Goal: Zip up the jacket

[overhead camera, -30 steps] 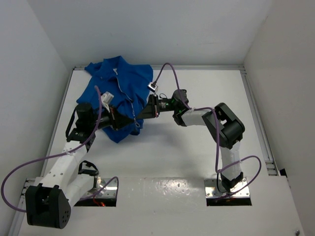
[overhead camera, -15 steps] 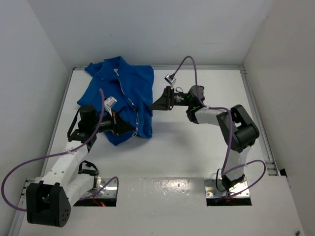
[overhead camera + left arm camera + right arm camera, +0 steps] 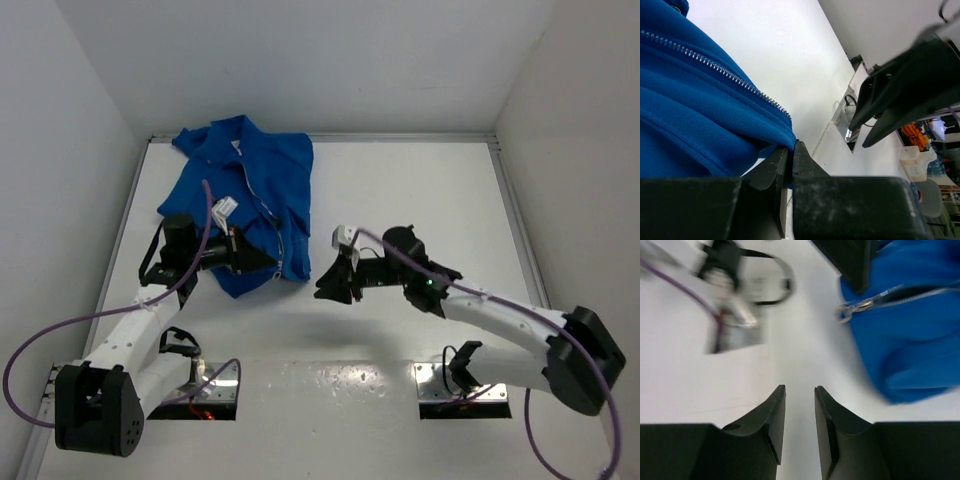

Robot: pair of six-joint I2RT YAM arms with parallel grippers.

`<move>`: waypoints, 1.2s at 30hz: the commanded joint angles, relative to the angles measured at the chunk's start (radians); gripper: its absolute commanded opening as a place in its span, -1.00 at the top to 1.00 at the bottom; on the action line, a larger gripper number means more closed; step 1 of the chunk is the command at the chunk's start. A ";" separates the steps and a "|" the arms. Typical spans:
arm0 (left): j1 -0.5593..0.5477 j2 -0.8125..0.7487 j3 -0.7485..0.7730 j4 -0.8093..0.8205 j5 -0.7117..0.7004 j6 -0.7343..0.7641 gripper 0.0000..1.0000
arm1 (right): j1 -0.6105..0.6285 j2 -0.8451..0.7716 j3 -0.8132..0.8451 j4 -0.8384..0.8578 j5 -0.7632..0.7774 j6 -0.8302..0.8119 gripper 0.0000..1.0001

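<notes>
On the white table (image 3: 430, 190), seen from above, the blue jacket (image 3: 250, 175) lies rumpled toward the far left corner, collar near the back wall. Its sleeves are hard to pick out and its near left part is hidden under the left arm. The left gripper (image 3: 268, 262) meets the near hem. The right gripper (image 3: 325, 290) hangs just right of that hem, off the cloth, with bare tabletop to its right and front.

From the left wrist, the matte black jaws sit together, pinching the corner of the soft hem. A metal-toothed zipper (image 3: 715, 67) runs down to that corner, its upper end cut off by the frame. The right gripper's dark fingers loom at right.

From the right wrist, in a blurred view, the two fingers (image 3: 772, 420) stand slightly apart with only table between them, holding nothing. The silver pull (image 3: 852, 309) shows at the zipper's near end beyond them, beside the left gripper's tip, which the top edge cuts off.
</notes>
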 commanded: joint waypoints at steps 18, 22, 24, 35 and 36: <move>0.020 0.014 -0.036 0.137 0.055 -0.167 1.00 | 0.455 0.541 -0.097 1.138 1.055 -1.367 0.33; 0.029 0.023 -0.036 0.147 0.055 -0.176 1.00 | 0.491 0.600 -0.046 1.140 1.150 -1.395 0.89; 0.029 0.032 -0.036 0.156 0.055 -0.185 1.00 | 0.509 0.539 -0.102 1.137 1.125 -1.338 0.92; 0.029 0.014 -0.063 0.167 0.046 -0.205 1.00 | 0.603 0.394 -0.230 1.139 1.130 -1.289 -0.29; 0.029 0.014 -0.063 0.176 0.046 -0.214 1.00 | 0.601 0.393 -0.230 1.135 1.128 -1.283 -0.29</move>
